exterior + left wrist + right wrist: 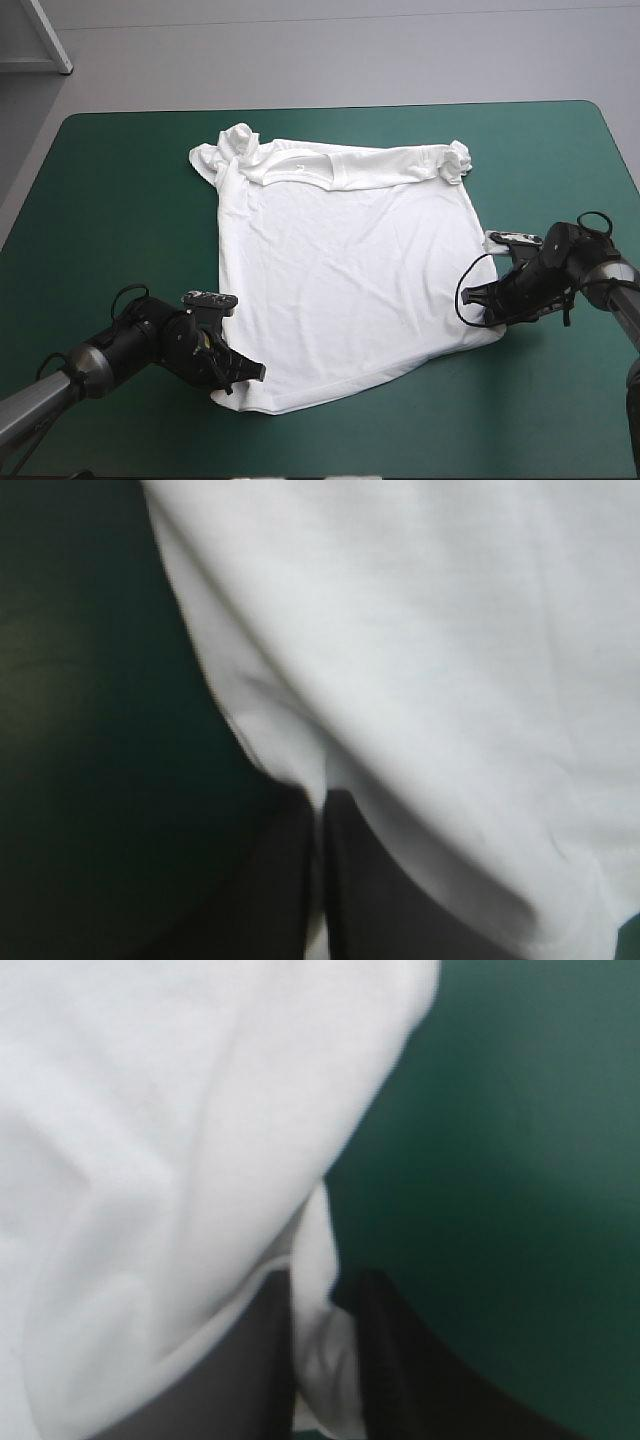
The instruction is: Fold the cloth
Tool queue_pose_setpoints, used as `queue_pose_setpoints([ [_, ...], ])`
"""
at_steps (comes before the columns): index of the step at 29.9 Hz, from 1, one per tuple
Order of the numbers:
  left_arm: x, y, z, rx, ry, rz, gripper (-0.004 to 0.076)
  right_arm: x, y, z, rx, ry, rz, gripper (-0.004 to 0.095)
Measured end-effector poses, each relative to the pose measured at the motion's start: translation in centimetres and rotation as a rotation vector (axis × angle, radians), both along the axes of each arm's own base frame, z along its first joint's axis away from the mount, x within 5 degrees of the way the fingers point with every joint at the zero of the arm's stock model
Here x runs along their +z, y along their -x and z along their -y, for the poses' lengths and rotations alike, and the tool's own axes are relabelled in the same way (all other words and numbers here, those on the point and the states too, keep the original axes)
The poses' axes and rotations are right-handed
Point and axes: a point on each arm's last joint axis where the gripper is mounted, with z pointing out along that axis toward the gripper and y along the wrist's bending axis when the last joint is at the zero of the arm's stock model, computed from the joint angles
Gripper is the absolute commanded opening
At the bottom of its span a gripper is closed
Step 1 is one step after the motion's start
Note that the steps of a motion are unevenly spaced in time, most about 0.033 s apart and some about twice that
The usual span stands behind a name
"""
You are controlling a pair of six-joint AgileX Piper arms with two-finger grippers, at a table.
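The white T-shirt (340, 270) lies spread flat in the middle of the teal-green table, collar toward the far edge and both sleeves bunched up. My left gripper (243, 376) is at the hem's near left corner, shut on the T-shirt. Its black fingers (285, 890) meet in a point with the T-shirt (430, 660) edge pinched between them. My right gripper (482, 310) is at the hem's near right corner. Its fingers (390, 1360) are all but shut, with a fold of the T-shirt (170, 1160) caught between them.
Bare teal-green cover (120, 200) surrounds the shirt on all sides, with wide room to the left and right and a strip along the near edge.
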Motion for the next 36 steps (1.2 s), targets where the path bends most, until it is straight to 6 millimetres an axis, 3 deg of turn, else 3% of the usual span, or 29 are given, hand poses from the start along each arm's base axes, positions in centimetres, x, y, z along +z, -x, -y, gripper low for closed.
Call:
queue_pose_setpoints([
  [7,0.1,0.0,0.1,0.006,0.012,-0.001,-0.0008,0.7,0.3,-0.3,0.008,-0.026,0.005,-0.0019],
  [10,0.8,-0.5,0.4,-0.003,0.009,0.008,-0.0008,3.4,0.4,-0.5,0.019,-0.030,0.084,-0.0019],
  [12,2.1,-1.3,0.7,-0.015,0.013,0.045,-0.0008,6.3,0.6,-0.5,0.023,-0.033,0.174,-0.0019],
  [16,7.0,-3.3,1.3,-0.051,0.011,0.190,-0.0008,12.1,1.7,-0.6,0.035,-0.045,0.331,-0.0019],
  [20,13.8,-4.9,1.4,-0.065,0.007,0.367,-0.0008,18.0,3.7,-0.7,0.045,-0.055,0.496,-0.0019],
  [24,20.5,-5.3,0.8,-0.063,-0.003,0.542,-0.0008,23.4,5.6,-0.8,0.056,-0.066,0.675,-0.0019],
  [25,22.8,-5.1,0.5,-0.065,0.005,0.606,-0.0008,25.0,6.1,-0.8,0.061,-0.065,0.727,-0.0019],
  [31,32.3,-2.5,-2.1,-0.096,-0.016,0.902,-0.0008,33.6,9.6,-0.9,0.095,-0.065,1.046,-0.0019],
  [36,38.0,0.6,-4.1,-0.088,0.030,1.133,-0.0008,39.5,13.1,-1.4,0.157,-0.087,1.316,-0.0019],
])
